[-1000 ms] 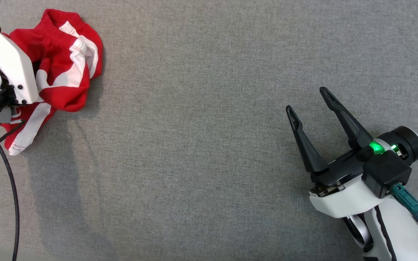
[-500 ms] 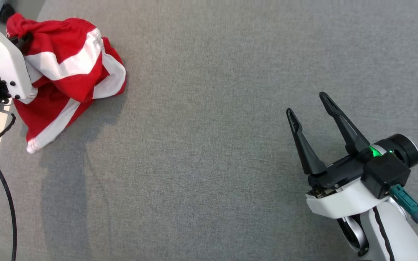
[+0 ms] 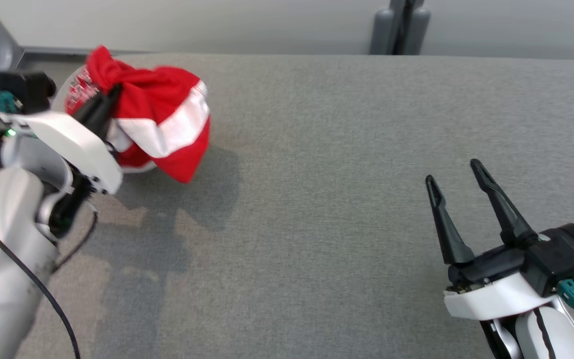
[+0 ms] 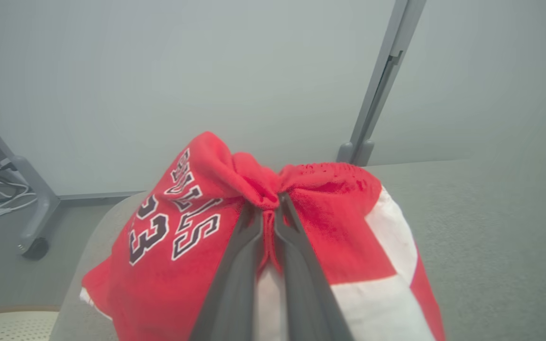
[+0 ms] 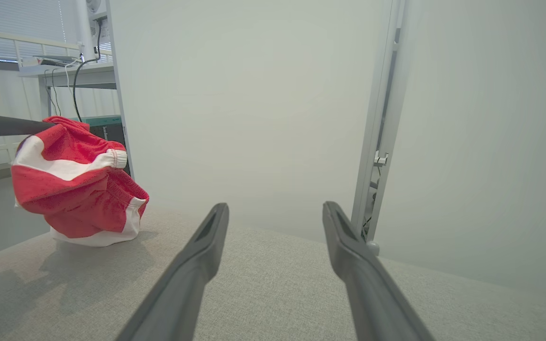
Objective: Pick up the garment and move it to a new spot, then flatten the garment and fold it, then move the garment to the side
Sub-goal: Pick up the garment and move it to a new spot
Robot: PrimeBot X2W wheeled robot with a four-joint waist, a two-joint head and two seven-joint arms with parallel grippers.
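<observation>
- Two grippers are in play. Nearest us, the right gripper (image 3: 452, 170) hovers well above the grey table (image 3: 342, 199) with its jaws spread wide and nothing between them.
- Between the two arms lies a broad bare stretch of table, which we judge the natural new spot for the cloth.
- Farther off, at the table's far left corner, the left gripper (image 3: 112, 92) has its jaws pressed together on a gathered knot of the garment (image 3: 167, 119), red and white shorts with dark lettering.
- The garment (image 5: 74, 194) hangs bunched from that pinch. In the right wrist view its lowest white fold seems to touch the table or sit just above it; we cannot tell which.
- We judge the first step to be in hand: the garment is picked up but not yet set down in a new place.
- The next move calls for carrying it toward the middle, lowering it and letting go, so that both grippers can spread it flat.
- In this lump its long axis runs steeply from the pinched knot down to the lowest fold. The ribbed waistband lies near the pinch, in the left wrist view (image 4: 349, 227), so the legs point down.
- Beyond the table stand a pale wall and an upright post (image 3: 399, 27).
</observation>
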